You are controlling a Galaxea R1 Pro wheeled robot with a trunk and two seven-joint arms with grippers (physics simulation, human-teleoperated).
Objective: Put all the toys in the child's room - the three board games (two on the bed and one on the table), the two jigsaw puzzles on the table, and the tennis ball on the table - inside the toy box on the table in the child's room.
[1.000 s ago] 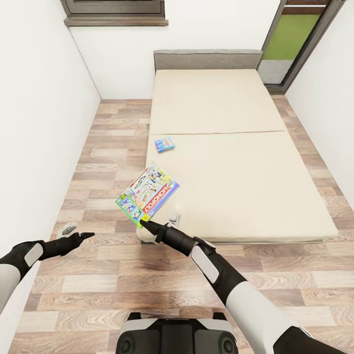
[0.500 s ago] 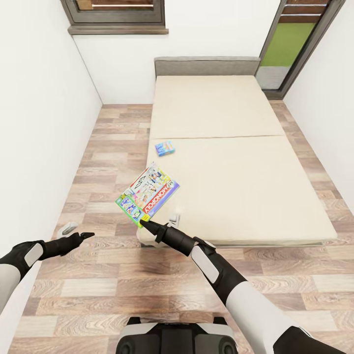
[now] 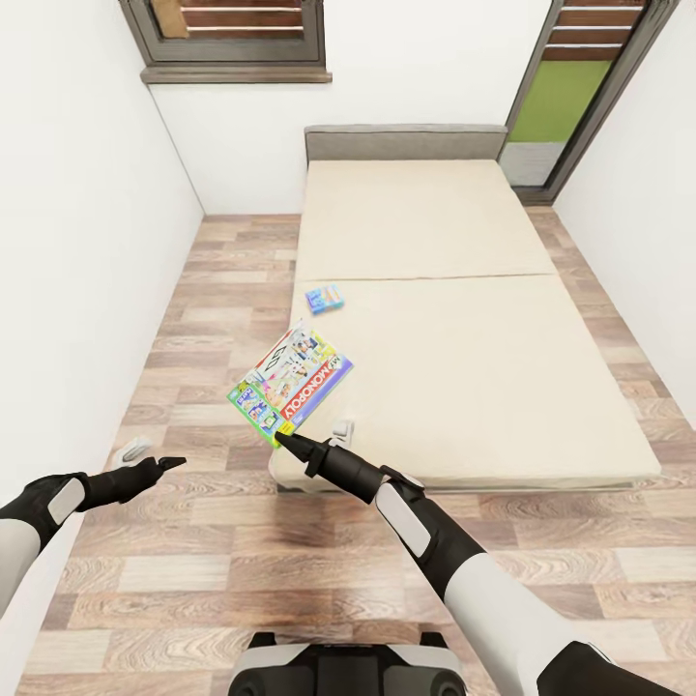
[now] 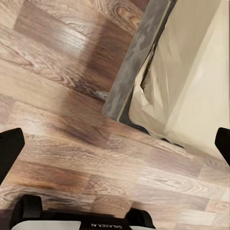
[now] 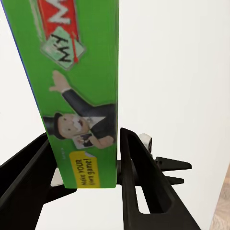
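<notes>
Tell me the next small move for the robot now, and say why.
Probably back the base away from the bed and turn toward the table. The right gripper is shut on the Monopoly box, lifted off the mattress, while the left gripper is open and empty. The small blue box remains on the bed.

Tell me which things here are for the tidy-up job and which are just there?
For the job:
- Monopoly board game, pinched in the right gripper
- small blue board game lying on the bed

Just there:
- left gripper, open, holding nothing
- window
- glass door
- wood floor
</notes>
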